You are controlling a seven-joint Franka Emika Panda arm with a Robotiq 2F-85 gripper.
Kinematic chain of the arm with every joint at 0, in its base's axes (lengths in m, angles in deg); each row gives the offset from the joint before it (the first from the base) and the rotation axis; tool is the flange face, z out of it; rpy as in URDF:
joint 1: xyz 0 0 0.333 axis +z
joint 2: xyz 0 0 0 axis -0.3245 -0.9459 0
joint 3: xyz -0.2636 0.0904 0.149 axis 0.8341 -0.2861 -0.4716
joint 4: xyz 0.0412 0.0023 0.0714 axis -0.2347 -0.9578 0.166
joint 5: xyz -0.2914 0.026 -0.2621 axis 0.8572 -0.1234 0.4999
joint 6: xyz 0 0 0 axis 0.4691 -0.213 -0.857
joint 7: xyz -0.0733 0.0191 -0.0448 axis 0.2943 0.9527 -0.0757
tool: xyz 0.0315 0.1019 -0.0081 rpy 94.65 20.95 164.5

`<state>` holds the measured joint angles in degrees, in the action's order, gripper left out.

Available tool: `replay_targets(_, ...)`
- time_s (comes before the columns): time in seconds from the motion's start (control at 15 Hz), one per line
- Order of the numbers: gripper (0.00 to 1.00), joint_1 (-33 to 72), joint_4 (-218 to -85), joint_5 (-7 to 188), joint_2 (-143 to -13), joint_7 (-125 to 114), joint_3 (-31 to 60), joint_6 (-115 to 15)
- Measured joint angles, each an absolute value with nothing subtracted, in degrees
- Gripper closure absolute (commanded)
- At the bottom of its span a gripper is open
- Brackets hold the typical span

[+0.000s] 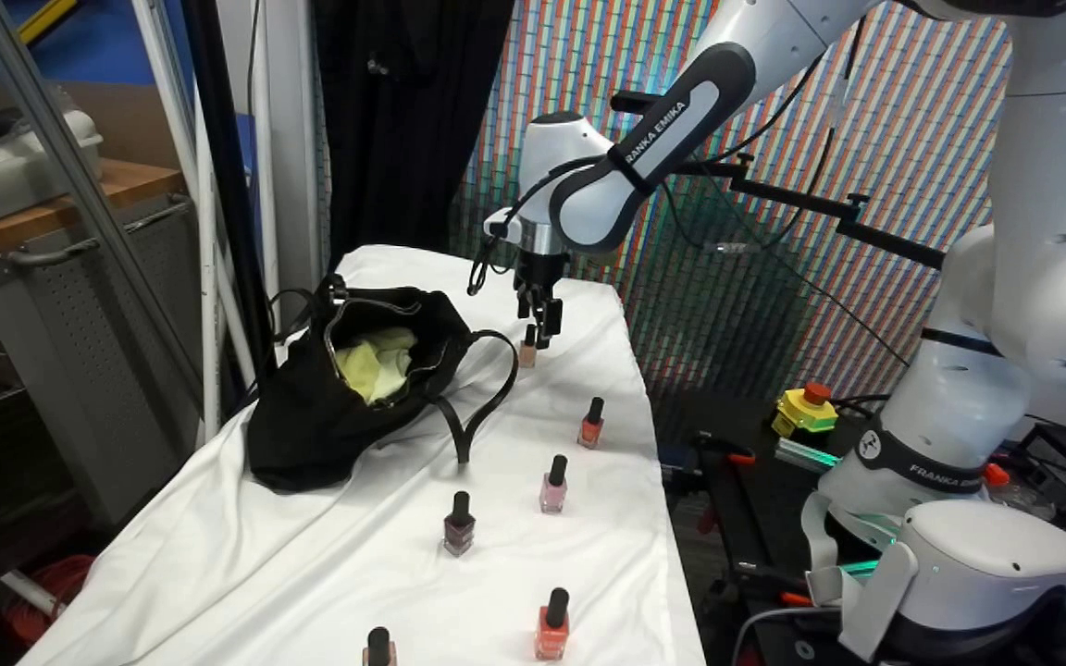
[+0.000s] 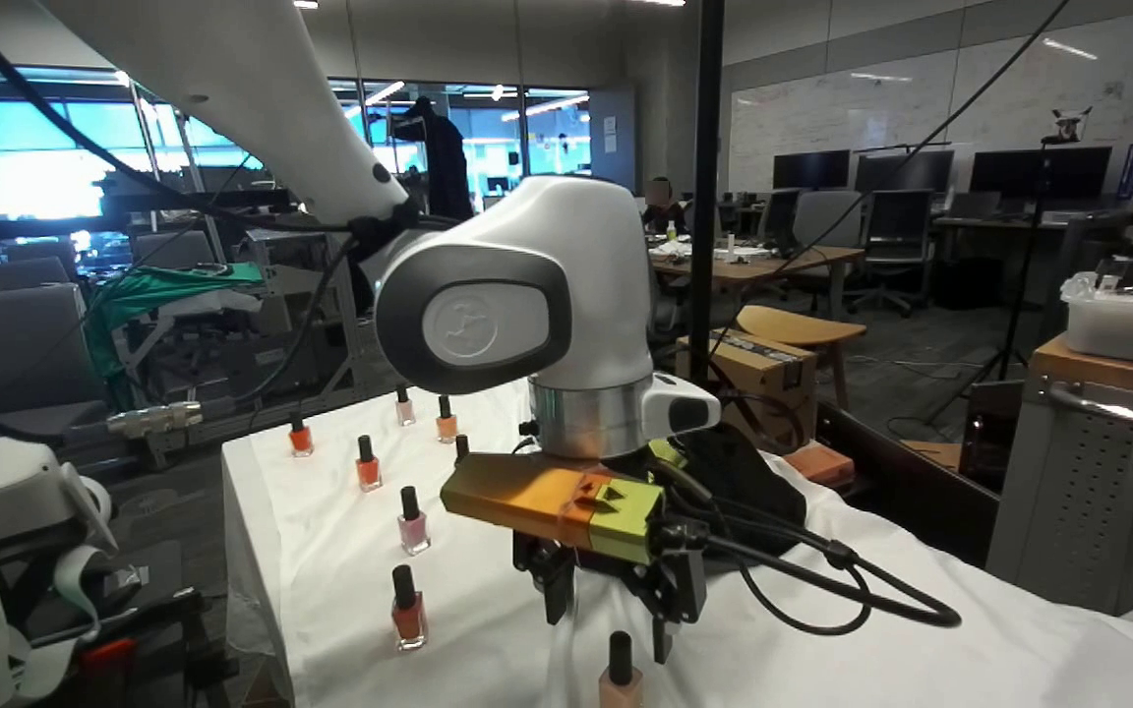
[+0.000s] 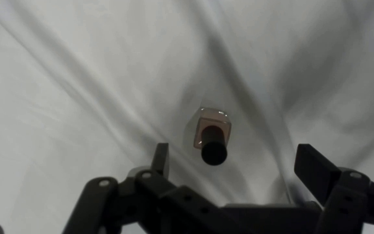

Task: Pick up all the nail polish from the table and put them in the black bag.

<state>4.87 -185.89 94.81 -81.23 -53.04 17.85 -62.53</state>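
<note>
The jaws stand spread and released over the white-draped desk (image 1: 292,583); in the wrist view a beige nail polish (image 3: 212,135) shows upright between them, a gap on either side. In an exterior view a dark bottle (image 1: 459,527) and a pink bottle (image 1: 553,488) stand near the black bag (image 1: 311,439), yellow-green cloth (image 1: 376,365) inside it. In an exterior view the arm (image 2: 586,285) masks much of the bag (a black cap (image 2: 462,448) peeks past the orange block (image 2: 503,492)), and a pale bottle (image 2: 405,409) appears near the desk's far end.
</note>
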Motion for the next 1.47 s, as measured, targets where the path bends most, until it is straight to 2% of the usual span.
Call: replay_targets(1.47, 0.0, 2.81, -183.14, 94.83, -88.11, -47.24, 17.54, -69.94)
